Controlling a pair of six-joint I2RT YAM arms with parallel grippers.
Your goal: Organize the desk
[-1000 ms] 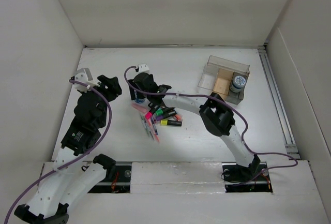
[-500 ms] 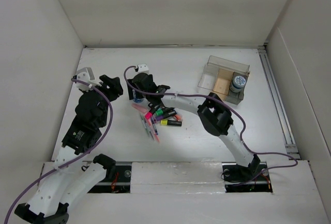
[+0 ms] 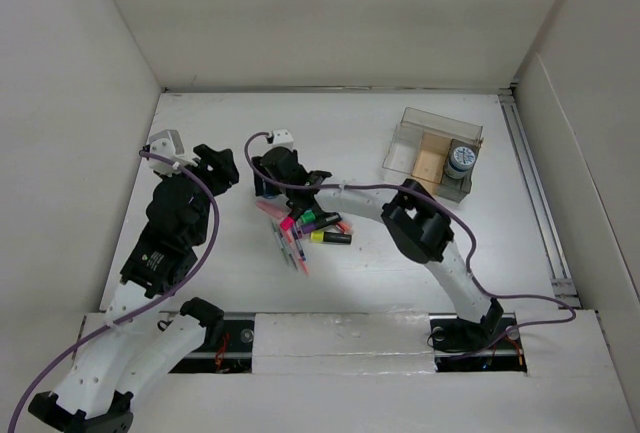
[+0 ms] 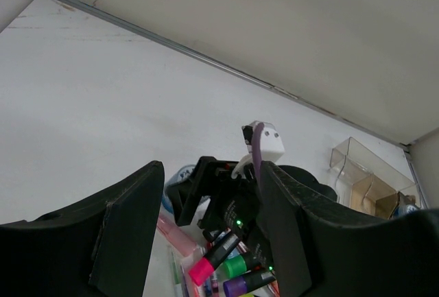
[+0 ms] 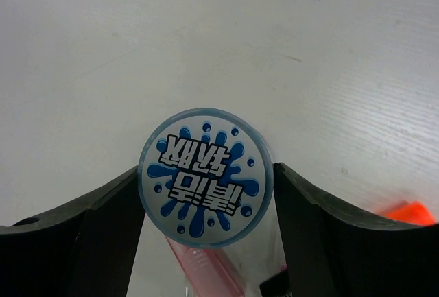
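White desk, capped bottle in clear organizer; left hand wide, right hand astride blue-lidded tub, grip unclear

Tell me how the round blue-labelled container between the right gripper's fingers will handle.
The container, flat-lidded, is probably rigid, light plastic. Its round side may slip against the flat fingers of the right gripper. Standing on end, it could tip if nudged.

Locate the left gripper in the foreground: its two dark fingers are spread wide. Beyond them, on the desk, the right arm (white camera module on top) stands over a cluster of markers with pink, green and purple caps. A clear organizer box sits at far right.
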